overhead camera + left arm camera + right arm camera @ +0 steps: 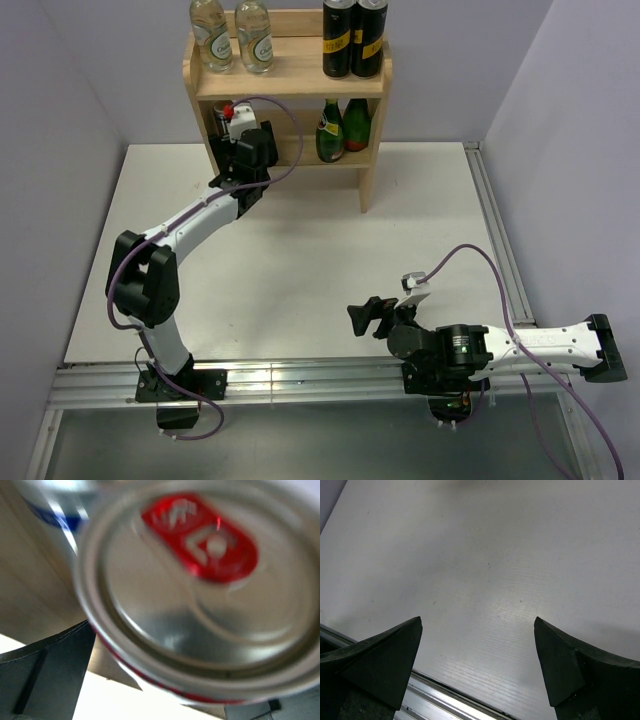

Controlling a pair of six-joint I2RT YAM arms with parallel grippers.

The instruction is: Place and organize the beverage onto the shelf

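The wooden shelf (290, 84) stands at the back of the table. Its top board holds two clear bottles (232, 36) on the left and two black cans with yellow labels (354, 38) on the right. Two dark-green bottles (342, 128) stand on the lower tier's right. My left gripper (238, 128) reaches into the lower tier's left end, jaws open on either side of a silver can with a red tab (200, 590). A second can with a blue stripe (55, 512) shows behind it. My right gripper (363, 317) hangs open over bare table, holding nothing.
The white table (300, 260) ends at a metal rail (300, 380) in front, also in the right wrist view as a rail (445, 695). Another rail (497, 230) runs along the right side. Shelf wood (30, 590) is close on the left gripper's left.
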